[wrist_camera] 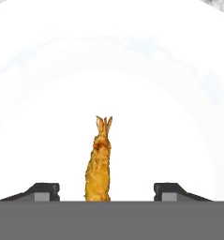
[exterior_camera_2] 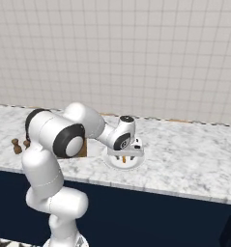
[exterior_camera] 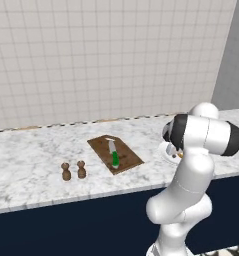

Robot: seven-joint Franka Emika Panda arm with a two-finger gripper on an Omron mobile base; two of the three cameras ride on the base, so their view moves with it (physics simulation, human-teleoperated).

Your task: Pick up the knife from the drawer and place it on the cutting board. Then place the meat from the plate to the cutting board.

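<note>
Marble counter (exterior_camera: 36, 150) under a tiled wall; knife (exterior_camera: 113, 154) lies on the board (exterior_camera: 128, 155), centre frame. Meat (wrist_camera: 99, 164) sits on the white plate (wrist_camera: 179, 93), between the spread fingers of the hand (wrist_camera: 106, 192), untouched. Looks light, crumbly, stiffish: pinch mid-length, gently

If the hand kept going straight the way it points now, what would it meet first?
Most likely the meat, which lies between the hand's two open fingertips, with the white plate right under it. How close it already is, is unclear.
</note>
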